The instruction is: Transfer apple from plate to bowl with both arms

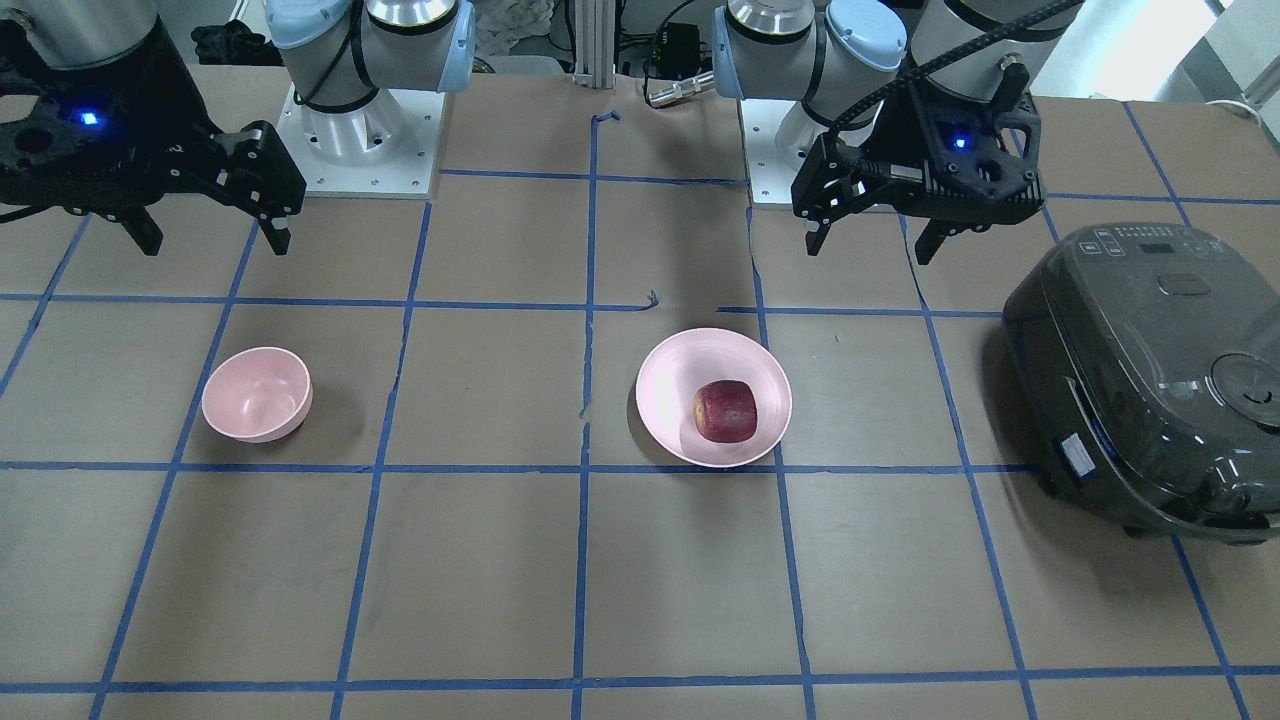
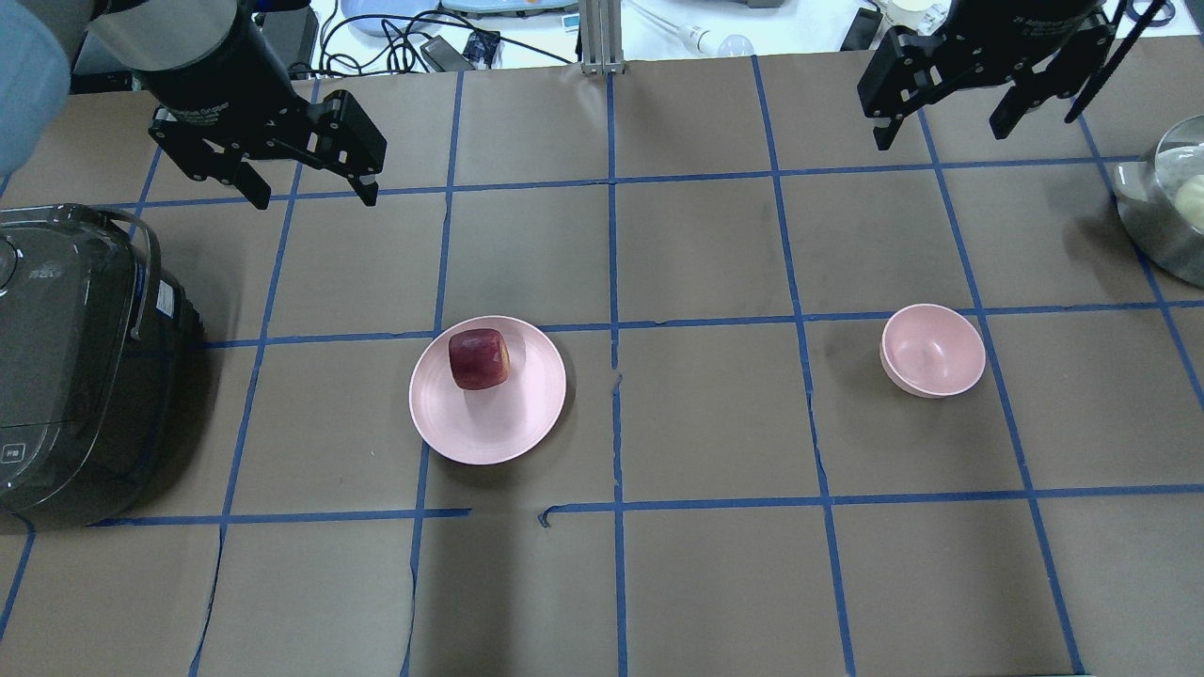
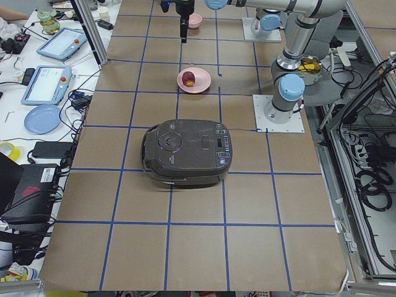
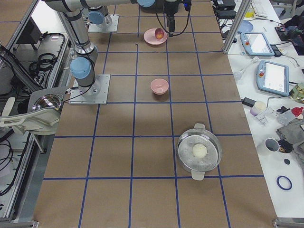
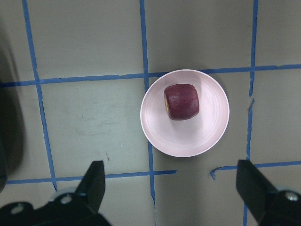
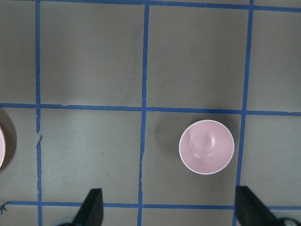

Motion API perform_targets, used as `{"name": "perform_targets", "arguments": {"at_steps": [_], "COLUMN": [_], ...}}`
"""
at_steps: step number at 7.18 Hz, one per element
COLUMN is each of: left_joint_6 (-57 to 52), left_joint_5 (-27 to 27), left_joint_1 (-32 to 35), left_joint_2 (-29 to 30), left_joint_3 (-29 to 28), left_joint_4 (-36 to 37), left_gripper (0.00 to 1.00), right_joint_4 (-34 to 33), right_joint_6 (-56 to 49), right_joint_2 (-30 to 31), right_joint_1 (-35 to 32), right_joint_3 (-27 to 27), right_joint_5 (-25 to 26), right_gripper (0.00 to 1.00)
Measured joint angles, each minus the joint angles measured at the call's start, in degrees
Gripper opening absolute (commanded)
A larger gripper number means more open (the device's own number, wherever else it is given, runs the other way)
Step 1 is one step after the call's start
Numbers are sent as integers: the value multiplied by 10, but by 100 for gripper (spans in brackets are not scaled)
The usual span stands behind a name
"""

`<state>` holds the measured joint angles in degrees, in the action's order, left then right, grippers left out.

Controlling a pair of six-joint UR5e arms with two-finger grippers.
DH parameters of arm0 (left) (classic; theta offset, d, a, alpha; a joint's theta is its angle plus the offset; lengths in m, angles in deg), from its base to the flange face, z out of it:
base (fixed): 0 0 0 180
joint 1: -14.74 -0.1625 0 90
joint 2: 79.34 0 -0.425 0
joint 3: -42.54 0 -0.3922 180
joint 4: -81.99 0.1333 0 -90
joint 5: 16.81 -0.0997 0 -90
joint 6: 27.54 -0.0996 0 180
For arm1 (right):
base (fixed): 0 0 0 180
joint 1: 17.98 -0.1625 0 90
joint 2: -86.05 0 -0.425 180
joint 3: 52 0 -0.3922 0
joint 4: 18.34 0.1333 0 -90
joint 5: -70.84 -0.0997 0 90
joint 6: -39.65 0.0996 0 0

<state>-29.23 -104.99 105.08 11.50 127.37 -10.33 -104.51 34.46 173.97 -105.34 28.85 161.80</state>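
Re left black two-finger gripper [image 2: 314, 197]: spread wide, pinching nothing, hovering clear of the brown paper table with blue tape grid [image 2: 705, 583]. Below it and well apart, roughly centred in its wrist view: wide shallow pale pink round plate [image 5: 188, 139] carrying the dark red blocky apple [image 5: 181, 101]. Sits off-centre on the plate, touching it, toward the rim farther from the gripper. Re right black two-finger gripper [image 2: 941, 135]: likewise spread, empty, up off the table. Below it and well apart, offset to one side in its wrist view: small deep pale pink round bowl [image 6: 207, 147], upright, empty. Plate and bowl well apart from each other, each under its own gripper's side. On the outer side of the left gripper: dark grey rice cooker [image 2: 66, 376], lid shut, standing on the table. On the outer side of the right gripper: shiny steel pot [image 2: 1162, 216] with a pale round item inside, cut off by the overhead view's edge.
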Motion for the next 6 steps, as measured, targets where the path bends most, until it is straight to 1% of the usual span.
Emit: {"name": "perform_targets", "arguments": {"at_steps": [6], "left_joint_6": [2], "left_joint_5": [4], "left_joint_1": [-1], "left_joint_2": [3], "left_joint_3": [3], "left_joint_4": [5], "left_gripper": [100], "right_joint_4": [0], "right_joint_6": [-1], "right_joint_2": [0], "right_joint_1": [0], "right_joint_3": [0], "right_joint_5": [-5], "right_gripper": [100]}}
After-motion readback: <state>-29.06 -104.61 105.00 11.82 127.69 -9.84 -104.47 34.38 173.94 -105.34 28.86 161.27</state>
